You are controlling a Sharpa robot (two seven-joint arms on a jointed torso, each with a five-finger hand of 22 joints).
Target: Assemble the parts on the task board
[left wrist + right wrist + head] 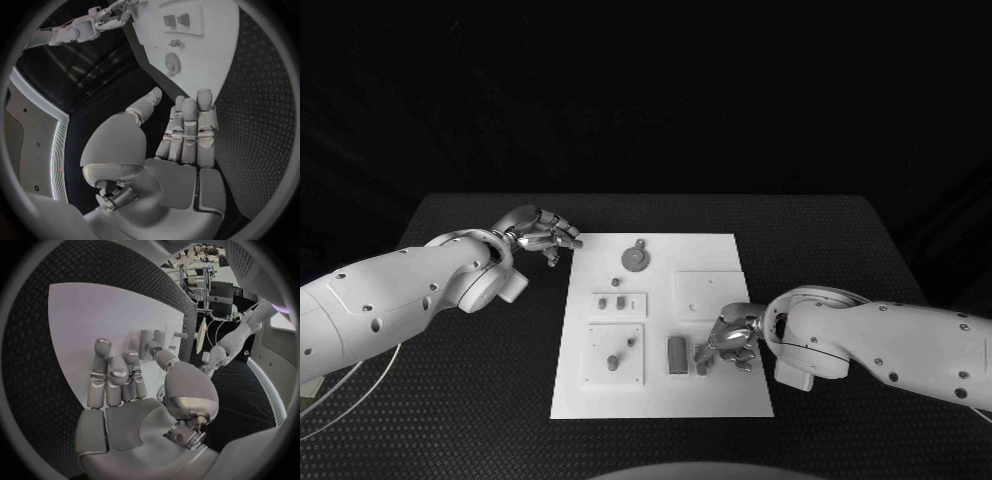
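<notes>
Nearest the head camera lies the front edge of the white task board [661, 405], a flat plate in the middle of the black table [848, 240]. Just beyond that edge, on the board's front half, the right hand [730, 342] rests over the plate with its fingers bent down toward a small dark upright block [678, 354] and some small grey parts [705, 364] beside it. Whether the fingers actually pinch one of those parts cannot be told; in the right wrist view the fingers [115, 380] reach toward a row of short grey pegs [150, 342] standing on the board, close to them or touching.

On the board's left side near the front sits a square raised panel [615, 355] carrying two small pieces, and behind it a smaller panel [619, 303] with two more. A round disc [635, 259] lies near the board's far end.

Off the board's far left corner, the left hand [542, 234] hovers above the table with its fingers apart and nothing in them; the left wrist view shows its fingers [187, 130] straight and empty.
</notes>
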